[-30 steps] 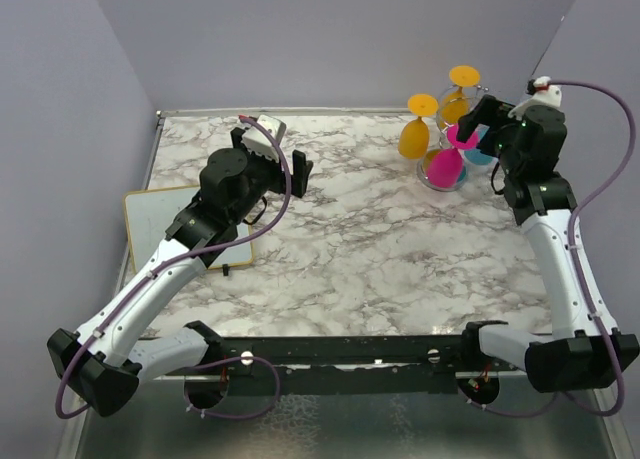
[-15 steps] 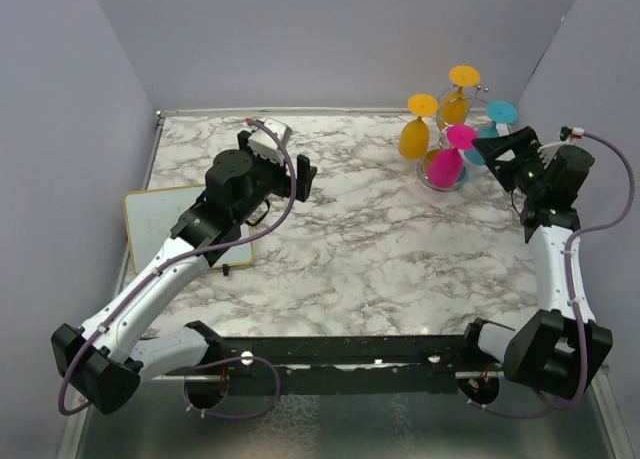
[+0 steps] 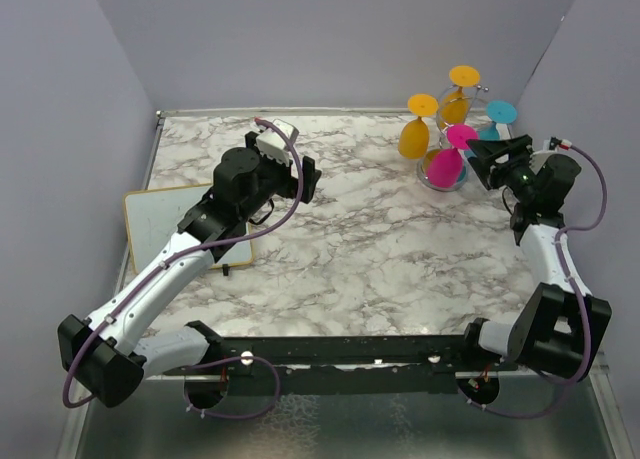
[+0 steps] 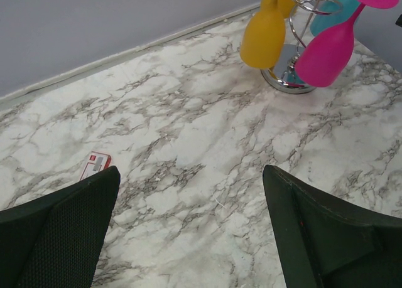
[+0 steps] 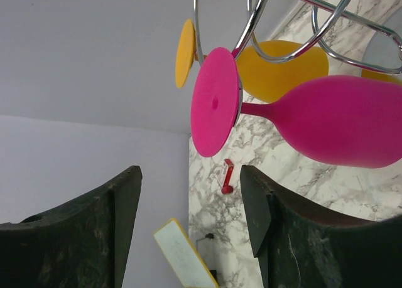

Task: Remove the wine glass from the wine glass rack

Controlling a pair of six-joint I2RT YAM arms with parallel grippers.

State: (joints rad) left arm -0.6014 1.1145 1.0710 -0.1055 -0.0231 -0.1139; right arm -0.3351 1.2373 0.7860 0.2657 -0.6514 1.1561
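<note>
Pale lilac walls (image 3: 330, 39) close in a marble-patterned tabletop (image 3: 380, 249) on three sides. At the far right corner stands the wine glass rack (image 4: 279, 81), a chrome wire stand on a round shiny base. It holds four glasses, all hanging upside down from its looped arms. Two are yellow wine glasses (image 3: 414, 137) (image 3: 458, 104), on the left and at the back. One is a teal wine glass (image 3: 500, 111) on the right, its bowl partly hidden behind the right arm. The pink wine glass (image 3: 446, 165) hangs at the front, its round foot hooked in a loop and its bowl down near the base.

The right gripper (image 3: 477, 159) hovers just beside the pink glass on its right, at about the height of the stem. Its fingers are spread apart with nothing between them, and from its wrist camera the pink foot sits above the gap, untouched.

The left gripper (image 4: 191, 175) hangs over the middle of the tabletop, well away from the rack, spread wide and empty. A small red and white tag (image 4: 95, 164) lies flat on the marble below it. On the left side rests a white board with a yellow edge (image 3: 160, 219), partly covered by the left arm.
</note>
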